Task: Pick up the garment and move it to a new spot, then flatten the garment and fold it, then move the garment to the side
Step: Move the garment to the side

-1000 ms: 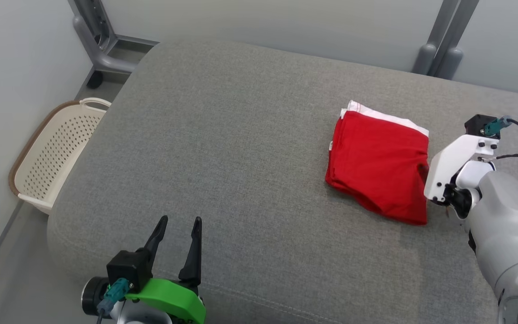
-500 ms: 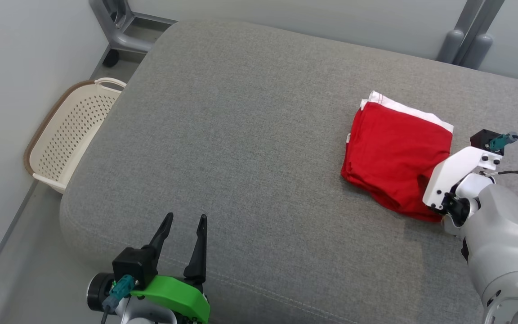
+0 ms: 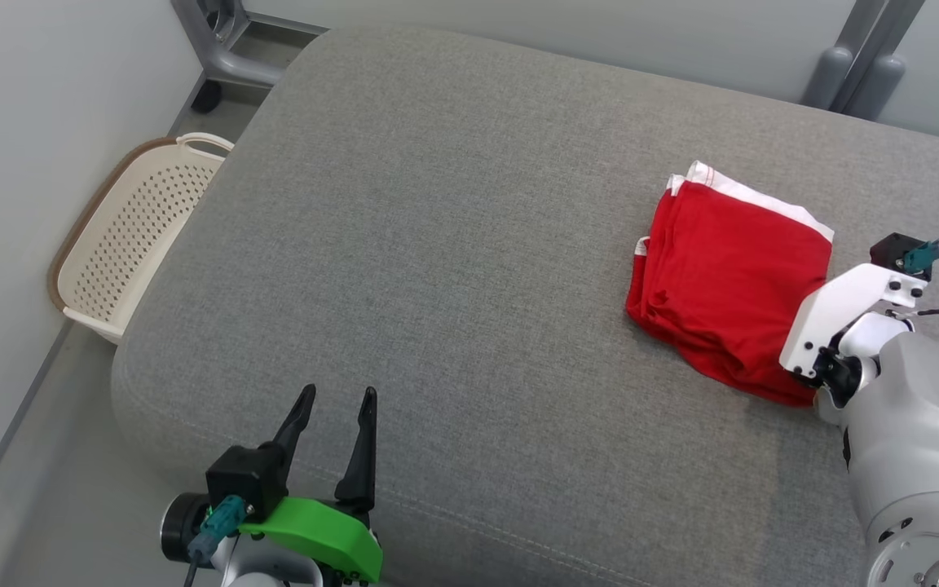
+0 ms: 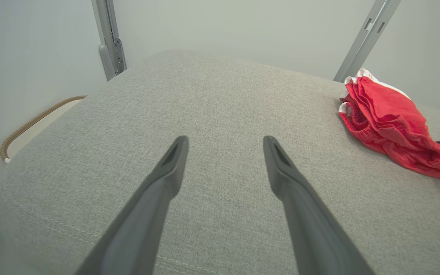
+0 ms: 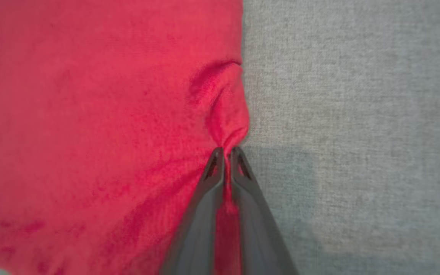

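From the head, we are looking down on a grey cushion (image 3: 437, 244) where the red garment (image 3: 730, 285) is lying in a layered, folded bundle on the far right, with white trim showing along its far edge. Our right arm (image 3: 901, 391) is reaching onto its near right edge. Our left gripper (image 3: 337, 395) is hovering at the near left, jaws spread with nothing between them. A basket (image 3: 127, 236) is sitting on the floor off the left side.

From the left wrist, we are seeing those spread fingers (image 4: 159, 191) over bare cushion, the garment well apart on the right and resting on the fabric.

From the right wrist, our right gripper (image 5: 225, 152) is pinching a small fold at the garment's edge, jaws pressed together on the cloth.

We are judging that the folding looks done. Carrying the bundle to the side appears to be what is left, and it is not yet lifted.
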Available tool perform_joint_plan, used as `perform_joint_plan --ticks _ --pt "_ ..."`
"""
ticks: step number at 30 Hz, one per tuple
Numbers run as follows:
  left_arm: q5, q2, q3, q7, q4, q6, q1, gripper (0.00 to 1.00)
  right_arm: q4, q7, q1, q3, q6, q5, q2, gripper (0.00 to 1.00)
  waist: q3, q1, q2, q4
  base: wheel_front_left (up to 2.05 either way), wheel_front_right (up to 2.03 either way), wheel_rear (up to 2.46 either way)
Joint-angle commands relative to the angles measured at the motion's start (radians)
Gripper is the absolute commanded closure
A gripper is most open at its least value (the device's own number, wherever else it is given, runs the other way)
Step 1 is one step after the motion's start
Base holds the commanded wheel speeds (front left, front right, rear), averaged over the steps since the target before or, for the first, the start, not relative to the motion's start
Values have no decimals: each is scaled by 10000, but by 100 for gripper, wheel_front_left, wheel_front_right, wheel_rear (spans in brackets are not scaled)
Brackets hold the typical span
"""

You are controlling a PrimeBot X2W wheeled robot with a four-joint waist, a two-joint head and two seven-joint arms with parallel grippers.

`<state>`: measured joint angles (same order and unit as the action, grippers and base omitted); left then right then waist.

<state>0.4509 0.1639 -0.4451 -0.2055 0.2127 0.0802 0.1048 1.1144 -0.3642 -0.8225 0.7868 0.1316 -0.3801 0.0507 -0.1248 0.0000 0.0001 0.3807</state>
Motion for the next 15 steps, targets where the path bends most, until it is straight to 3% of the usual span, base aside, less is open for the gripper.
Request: perform_joint_plan --ticks 1,9,15 --pt "79 4 15 -69 39 31 112 0 202 63 22 19 -18 -108 14 100 89 0 -1 -102 0 0 0" --pt "132 53 -51 -91 67 48 -22 0 726 469 -264 -129 -20 -589 24 100 497 0 -1 -662 0 0 0" --pt "169 95 -114 -57 82 66 -224 0 1330 547 -488 -963 -20 -993 23 100 970 0 -1 -1403 0 0 0"
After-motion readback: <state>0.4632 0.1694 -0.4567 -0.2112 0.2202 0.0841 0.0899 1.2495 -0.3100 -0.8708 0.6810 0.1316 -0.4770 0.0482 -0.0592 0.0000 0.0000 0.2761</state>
